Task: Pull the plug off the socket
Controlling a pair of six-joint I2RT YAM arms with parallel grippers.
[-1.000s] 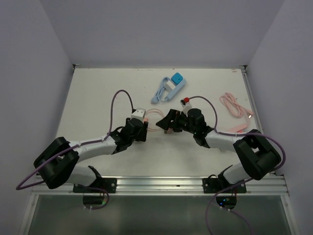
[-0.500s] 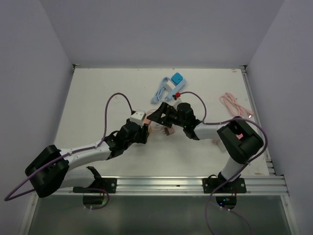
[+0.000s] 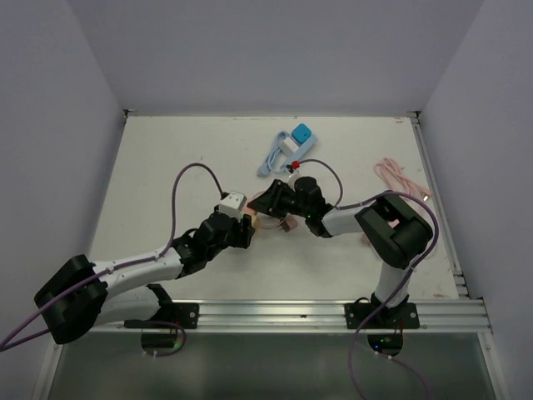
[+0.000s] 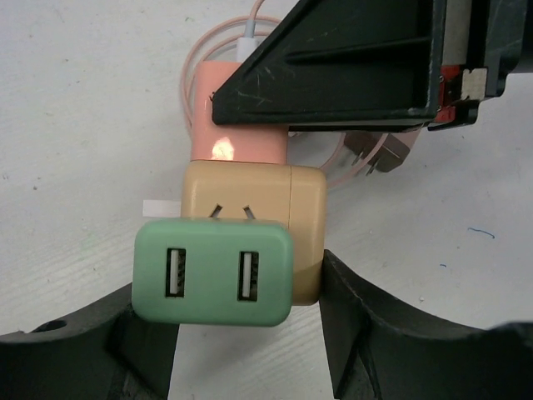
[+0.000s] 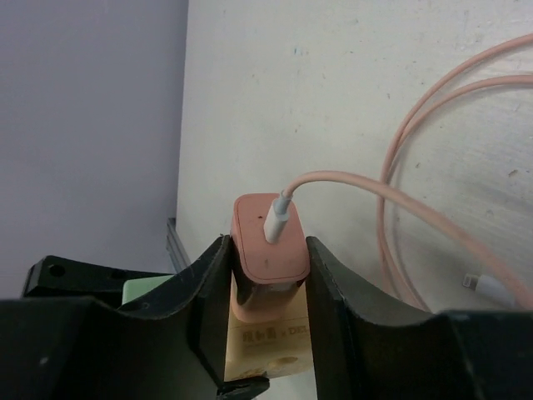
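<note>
The socket is a cream cube with a green two-port USB face. My left gripper is shut on it, one finger on each side. The plug, a pink charger block with a pink cable, sits pushed into the socket. My right gripper is shut on the plug, both fingers pressing its sides. In the top view the two grippers meet at the table's middle, left gripper and right gripper nose to nose.
A second pink plug with bare prongs lies just beyond the socket. A blue and white charger with blue cable lies further back. A coiled pink cable lies at the right. A metal rail runs along the near edge.
My right gripper has moved left onto the plug and its jaws have closed on it. The left arm has risen slightly, still holding the socket.
</note>
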